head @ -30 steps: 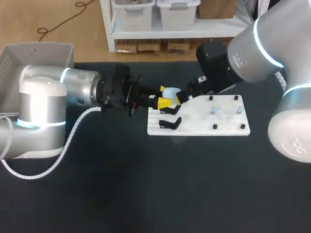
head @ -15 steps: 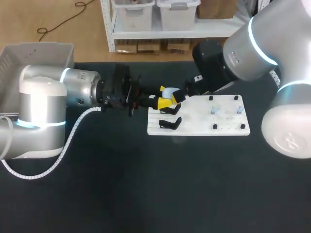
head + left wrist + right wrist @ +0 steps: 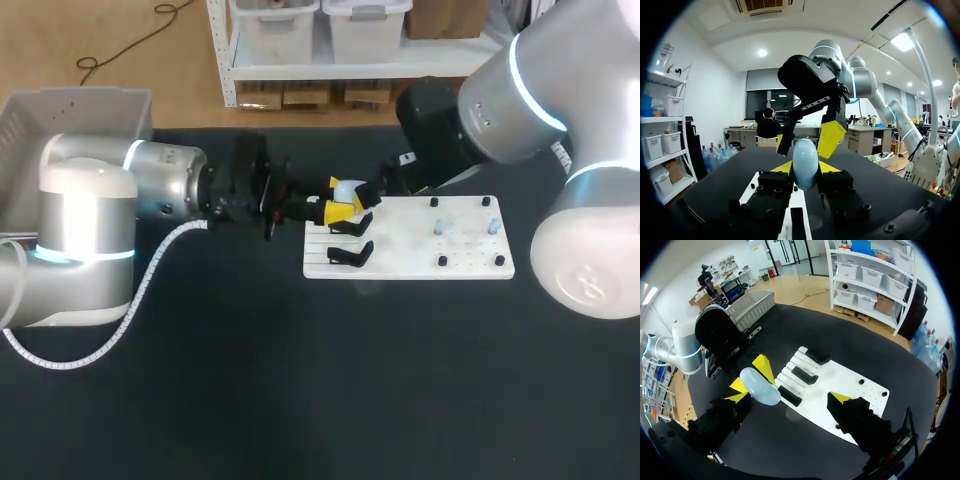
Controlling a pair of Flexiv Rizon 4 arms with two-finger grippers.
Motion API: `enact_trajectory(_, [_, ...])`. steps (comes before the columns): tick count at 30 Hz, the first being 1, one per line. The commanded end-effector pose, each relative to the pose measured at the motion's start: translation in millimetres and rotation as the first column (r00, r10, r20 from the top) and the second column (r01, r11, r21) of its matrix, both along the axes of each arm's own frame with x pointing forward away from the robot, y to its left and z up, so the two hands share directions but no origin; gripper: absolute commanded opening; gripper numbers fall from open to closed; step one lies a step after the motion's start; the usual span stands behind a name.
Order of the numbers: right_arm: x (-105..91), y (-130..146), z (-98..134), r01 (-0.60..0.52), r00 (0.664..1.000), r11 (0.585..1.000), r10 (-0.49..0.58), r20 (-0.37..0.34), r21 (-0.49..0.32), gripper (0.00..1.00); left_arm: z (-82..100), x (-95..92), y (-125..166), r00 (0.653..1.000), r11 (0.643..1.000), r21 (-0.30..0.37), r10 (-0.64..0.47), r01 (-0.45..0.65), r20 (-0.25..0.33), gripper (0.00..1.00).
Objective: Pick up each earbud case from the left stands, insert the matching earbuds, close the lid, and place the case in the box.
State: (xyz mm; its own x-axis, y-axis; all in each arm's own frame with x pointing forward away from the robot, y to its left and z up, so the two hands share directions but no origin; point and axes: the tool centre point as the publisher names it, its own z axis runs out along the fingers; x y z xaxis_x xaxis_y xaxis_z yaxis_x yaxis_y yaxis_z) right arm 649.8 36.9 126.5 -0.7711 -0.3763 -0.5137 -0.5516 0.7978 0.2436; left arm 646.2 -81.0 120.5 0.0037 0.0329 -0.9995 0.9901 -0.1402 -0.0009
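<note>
— Earbud case [image 3: 349, 188]: where is it?
— Upper middle of the head view, by the white board [image 3: 470, 252]. Our left gripper [image 3: 343, 206] squeezes it; our right gripper [image 3: 789, 398] has its fingers apart.

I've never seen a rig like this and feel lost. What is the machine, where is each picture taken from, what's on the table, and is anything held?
It is two robot arms at a black table. One picture looks down from overhead; the two round ones come from a camera on each arm's wrist. The left pincer, with yellow tips, grips a pale, egg-shaped earbud case. The right pincer stands open close beside it, holding nothing. On the table lies a white board with black stands; a grey box sits at the far left.
</note>
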Motion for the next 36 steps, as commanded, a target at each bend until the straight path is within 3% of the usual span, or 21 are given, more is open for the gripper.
enact_trajectory(1, [3.1,0,2,0.008,1.000,1.000,-0.008,0.004,-0.002,1.00,-0.2,-2.5,0,1.000,1.000,-0.001,0.003,-0.003,0.002,0.00])
enact_trajectory(10, [8.5,-3,12,0.029,0.999,1.000,-0.029,0.036,0.012,1.00,-0.2,-2.5,0,1.000,1.000,-0.001,0.003,-0.003,0.002,0.00])
enact_trajectory(16, [10.5,-15,26,0.050,0.992,0.999,-0.050,0.115,0.004,1.00,-0.2,-2.5,0,1.000,1.000,-0.001,0.003,-0.003,0.002,0.00])
enact_trajectory(19, [10.5,-26,30,0.059,0.986,0.997,-0.052,0.157,-0.040,1.00,-0.2,-2.5,0,1.000,1.000,-0.001,0.003,-0.003,0.002,0.00])
enact_trajectory(25, [11.3,-62,24,0.084,0.982,0.966,-0.039,0.186,-0.244,1.00,-0.2,-2.5,0,1.000,1.000,-0.001,0.003,-0.003,0.002,0.00])
enact_trajectory(30, [12.7,-94,7,0.122,0.987,0.918,-0.072,0.145,-0.376,1.00,-0.2,-2.5,0,1.000,1.000,-0.001,0.003,-0.003,0.002,0.00])
enact_trajectory(36, [14.4,-123,-19,0.130,0.991,0.867,-0.121,0.048,-0.482,1.00,-0.2,-2.5,0,1.000,1.000,-0.001,0.003,-0.003,0.002,0.00])
